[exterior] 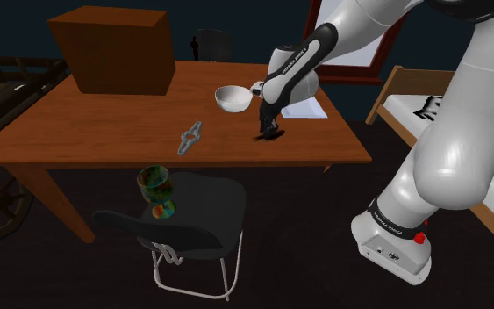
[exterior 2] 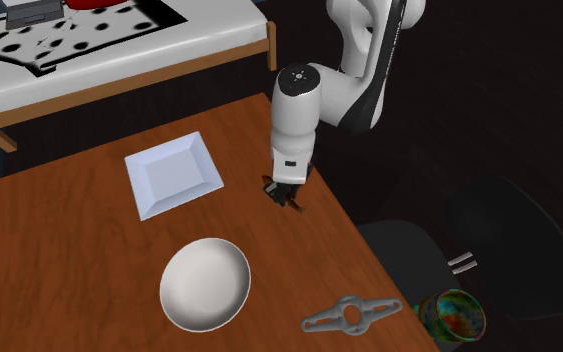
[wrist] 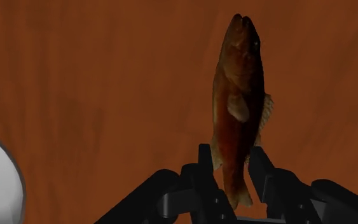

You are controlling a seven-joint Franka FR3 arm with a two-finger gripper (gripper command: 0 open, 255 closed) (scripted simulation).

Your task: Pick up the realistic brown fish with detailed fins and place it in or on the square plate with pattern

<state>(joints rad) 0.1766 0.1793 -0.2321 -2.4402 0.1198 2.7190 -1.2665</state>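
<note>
A brown fish (wrist: 238,95) with pale fins lies on the wooden table (wrist: 95,83), its head pointing away from my gripper (wrist: 231,159). The two black fingers (wrist: 204,167) clasp its body just ahead of the tail. In the shoulder view the gripper (exterior: 268,132) is down at the tabletop near the front right edge. The square white plate (exterior 2: 174,175) lies a short way from the gripper (exterior 2: 283,193), toward the second exterior view's left, and shows behind the arm as the plate (exterior: 304,109) in the shoulder view.
A white bowl (exterior 2: 205,283) sits on the table near the plate, and a grey tool (exterior 2: 352,314) lies by the edge. A big brown box (exterior: 113,48) stands at the far corner. A dark chair (exterior: 192,219) carries a colourful goblet (exterior: 156,190). A bed (exterior 2: 89,40) stands beyond.
</note>
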